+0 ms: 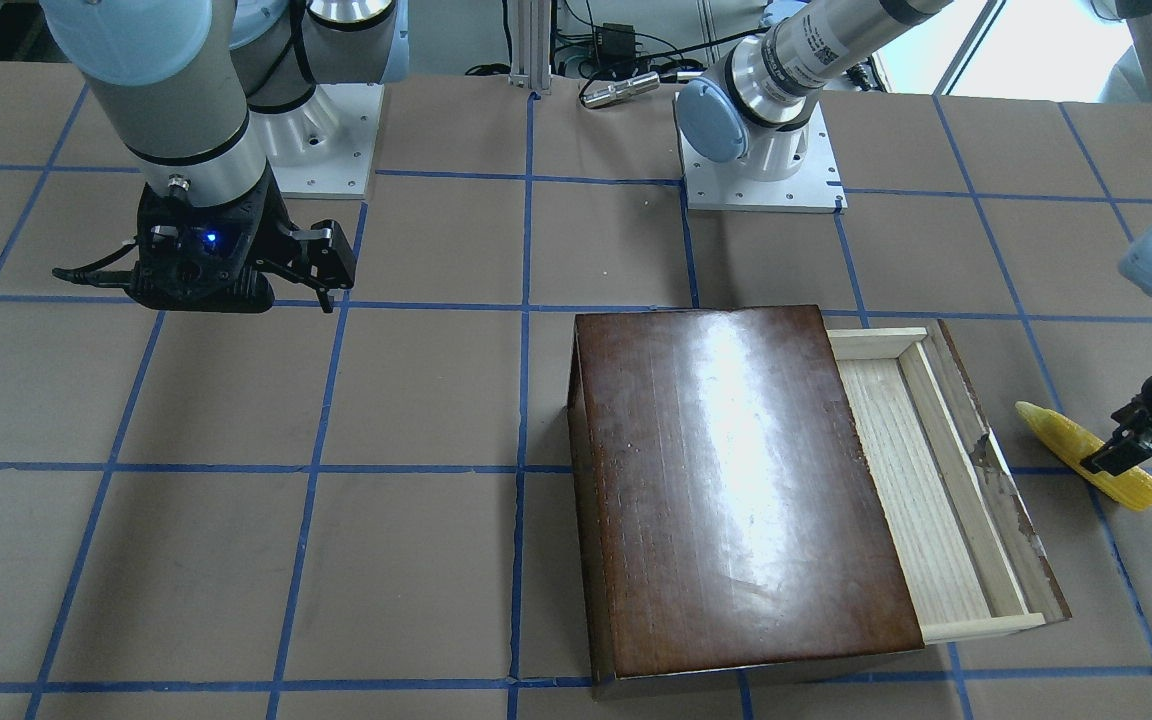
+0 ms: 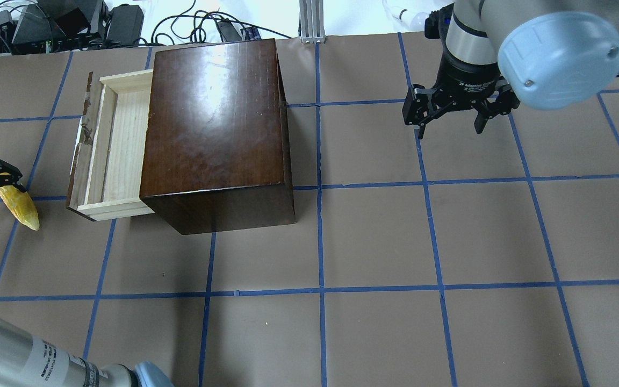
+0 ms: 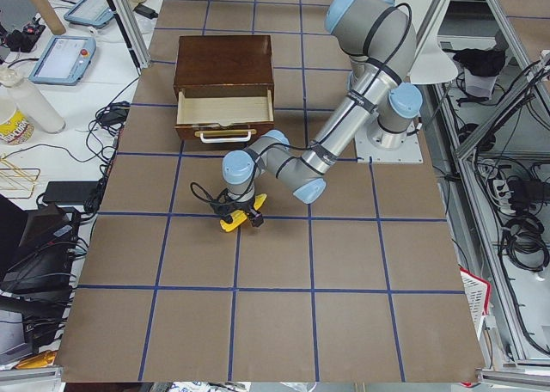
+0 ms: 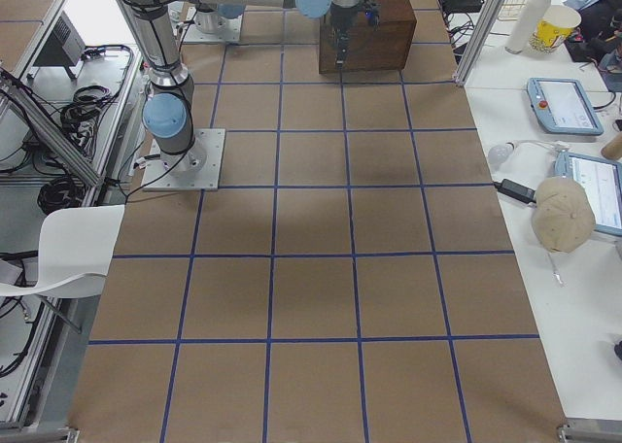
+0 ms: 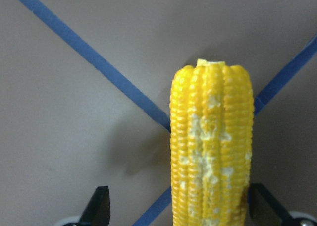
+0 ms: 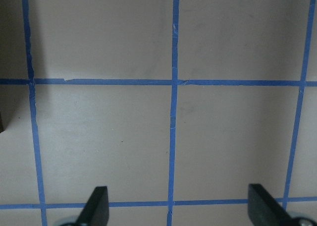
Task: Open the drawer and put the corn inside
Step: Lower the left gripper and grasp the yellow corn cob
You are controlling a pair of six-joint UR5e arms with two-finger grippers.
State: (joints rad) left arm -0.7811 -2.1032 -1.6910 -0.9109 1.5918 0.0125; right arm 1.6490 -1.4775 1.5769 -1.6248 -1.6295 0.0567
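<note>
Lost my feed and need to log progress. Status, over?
Left gripper open, straddling corn on the table. Right gripper open, hovering apart. Drawer pulled out, empty. Nothing between corn and drawer.

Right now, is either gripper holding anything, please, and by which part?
Nothing is held: the left gripper straddles the corn, fingers open; the right gripper is empty.

Drawer (image 2: 121, 145) juts from box (image 2: 215, 113) on its robot-left side. Corn (image 2: 19, 204) lies on table (image 2: 374, 236) beyond drawer front, apart from it, inside left gripper (image 5: 181, 206). Right gripper (image 2: 449, 130) well off box's opposite side.
</note>
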